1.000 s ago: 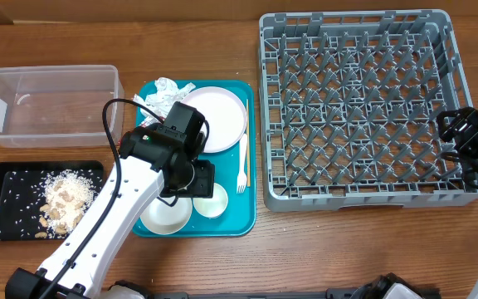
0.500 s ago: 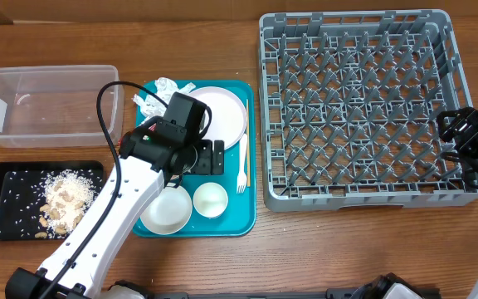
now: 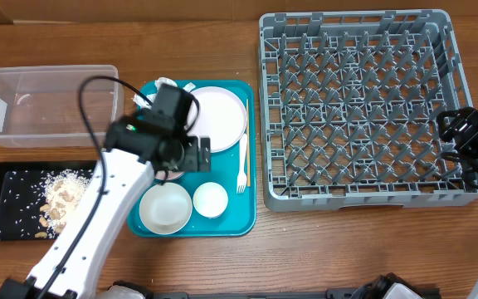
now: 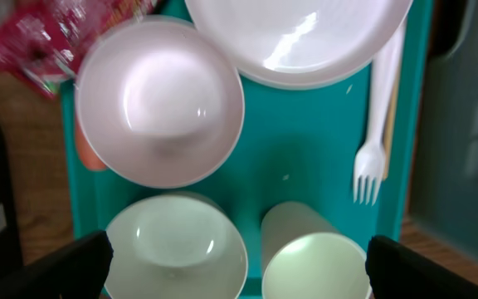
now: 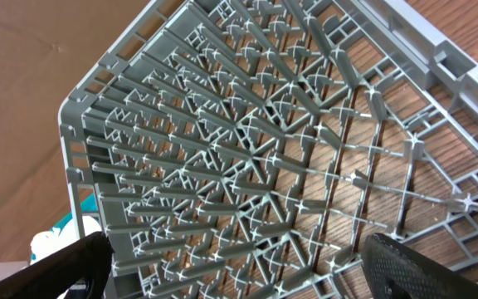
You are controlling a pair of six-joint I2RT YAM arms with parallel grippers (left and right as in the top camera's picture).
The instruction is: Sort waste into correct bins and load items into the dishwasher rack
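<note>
I judged I was between picks in the sorting, not yet at the loading: the rack point(image 3: 363, 108) stood bare, rice and scraps point(image 3: 65, 199) lay in the black tray point(image 3: 7, 199), and the clear tub point(image 3: 48, 100) looked unfilled. My left pincer point(image 4: 239, 270) hung above the teal tray point(image 3: 232, 218) with its jaws spread wide, gripping nothing and touching nothing. Below it sat the pink bowl point(image 4: 160, 100), a white bowl point(image 4: 177, 245) and the cup point(image 4: 314, 262), with the plate point(image 3: 217, 119) and fork point(image 4: 376, 124) beside them. The red wrapper point(image 4: 48, 37), the napkin point(image 3: 163, 85) and a sliver of carrot point(image 4: 90, 154) were waste left to clear – so the next move, I reckoned, called for shifting towards the wrapper, lowering and closing on it. My right pincer point(image 5: 239, 274) waited wide open and holding nothing by the rack's near right corner.
</note>
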